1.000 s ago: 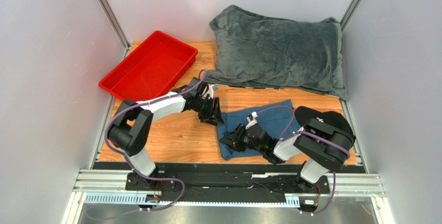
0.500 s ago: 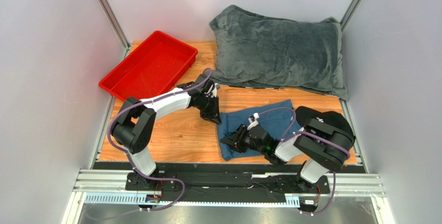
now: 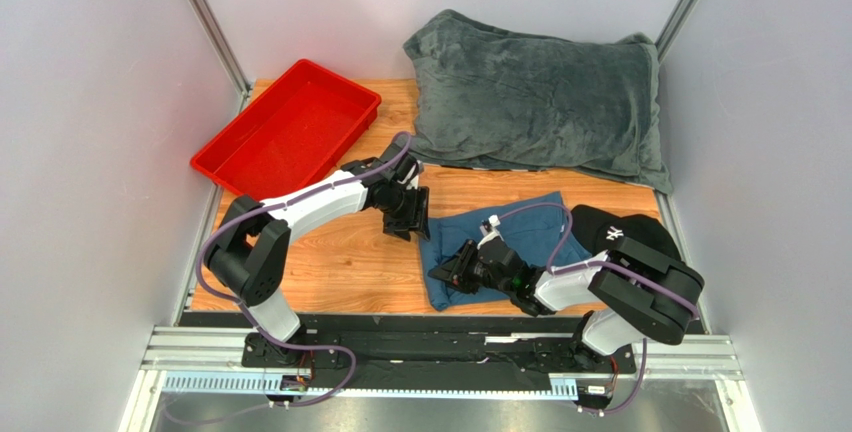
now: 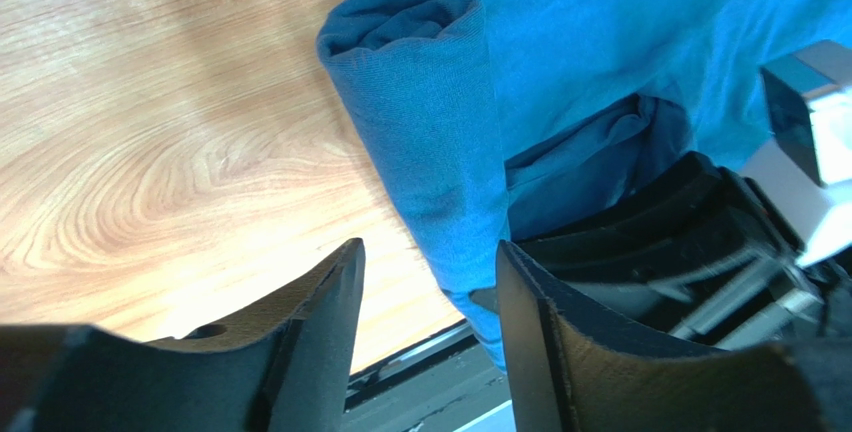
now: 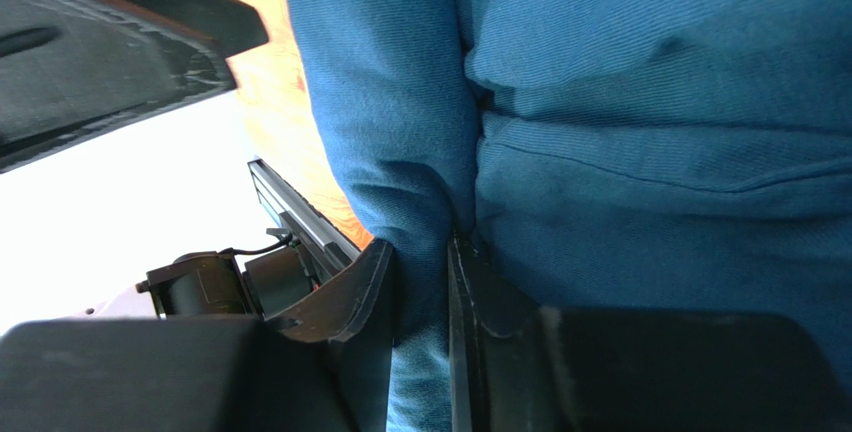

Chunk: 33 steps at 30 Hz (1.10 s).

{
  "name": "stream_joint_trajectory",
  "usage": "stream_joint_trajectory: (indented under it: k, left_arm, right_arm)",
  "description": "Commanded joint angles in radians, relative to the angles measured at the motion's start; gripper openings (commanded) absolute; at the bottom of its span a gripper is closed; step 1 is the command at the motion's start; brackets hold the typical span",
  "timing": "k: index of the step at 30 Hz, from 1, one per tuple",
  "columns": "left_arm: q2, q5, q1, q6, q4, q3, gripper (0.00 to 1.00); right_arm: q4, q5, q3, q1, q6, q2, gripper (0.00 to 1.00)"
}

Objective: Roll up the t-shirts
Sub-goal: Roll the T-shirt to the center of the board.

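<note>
**A:** Where is the t-shirt (image 3: pixel 525 239) lying?

**B:** Flat on the tabletop (image 3: pixel 340 262), in the near right part between the two arms. A black cap (image 3: pixel 625 234) sits just at its 3 o'clock side, and the grey blanket (image 3: pixel 540 102) is off toward 12 o'clock.

**A:** And who has hold of it?

**B:** The right end effector (image 3: pixel 448 270) has its fingers pressed almost together, with a fold of blue cloth pinched between them. That is on the nearer stretch of the shirt's 9 o'clock edge. The left end effector (image 3: pixel 410 222) stands spread at the farther stretch of that edge. In its wrist view the rolled edge (image 4: pixel 420 122) runs down toward the gap between the fingers. I can't tell whether either finger touches it.

**A:** Which way does it lie?

**B:** From above, its long axis runs roughly 8 to 2 o'clock. The roll has been started at the 9 o'clock end. That tube lies across the shirt, about 12 to 6.

**A:** So how would you carry on rolling it?

**B:** I'd want the spread end effector closed on the far end of the tube before anything turns. Then both ends should go over together toward 3 o'clock, low and snug. If only the near end advances, I'd expect the roll to skew into a cone and loosen.
</note>
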Motion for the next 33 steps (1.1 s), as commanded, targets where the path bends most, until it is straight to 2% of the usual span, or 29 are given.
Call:
stream_joint_trajectory:
  k: [1,9,15,18,21,25,26,29,32,33]
  left_arm:
    - [-0.034,0.000,-0.009,-0.030,0.042,-0.032,0.62]
    - [0.037,-0.031,-0.036,-0.116,0.169,-0.044,0.64]
    - [0.086,-0.094,-0.044,-0.136,0.160,-0.030,0.62]
    - [0.092,-0.141,-0.050,-0.164,0.125,-0.024,0.51]
    - [0.095,-0.180,-0.062,-0.173,0.056,0.005,0.23]
    - [0.092,-0.198,-0.072,-0.179,-0.021,0.034,0.03]
    - [0.084,-0.203,-0.073,-0.181,-0.042,0.037,0.00]
    - [0.070,-0.223,-0.084,-0.185,-0.088,0.053,0.00]
    - [0.077,-0.238,-0.093,-0.182,-0.148,0.080,0.00]
    - [0.080,-0.238,-0.091,-0.181,-0.159,0.086,0.00]
  right_arm:
    - [0.039,0.002,0.011,-0.002,-0.002,0.033,0.23]
    - [0.054,0.001,-0.002,0.000,0.004,0.043,0.22]
    - [0.062,-0.002,0.001,-0.002,0.004,0.047,0.20]
    - [0.057,-0.002,0.006,-0.002,-0.004,0.041,0.19]
    - [0.013,0.004,0.023,0.000,-0.034,0.018,0.20]
    - [-0.145,0.033,0.072,0.020,-0.105,-0.043,0.29]
    - [-0.179,0.095,0.096,0.037,-0.122,-0.074,0.36]
    - [-0.315,0.175,0.151,0.070,-0.191,-0.115,0.48]
    - [-0.459,0.273,0.220,0.118,-0.252,-0.158,0.52]
    - [-0.555,0.306,0.246,0.132,-0.270,-0.167,0.53]
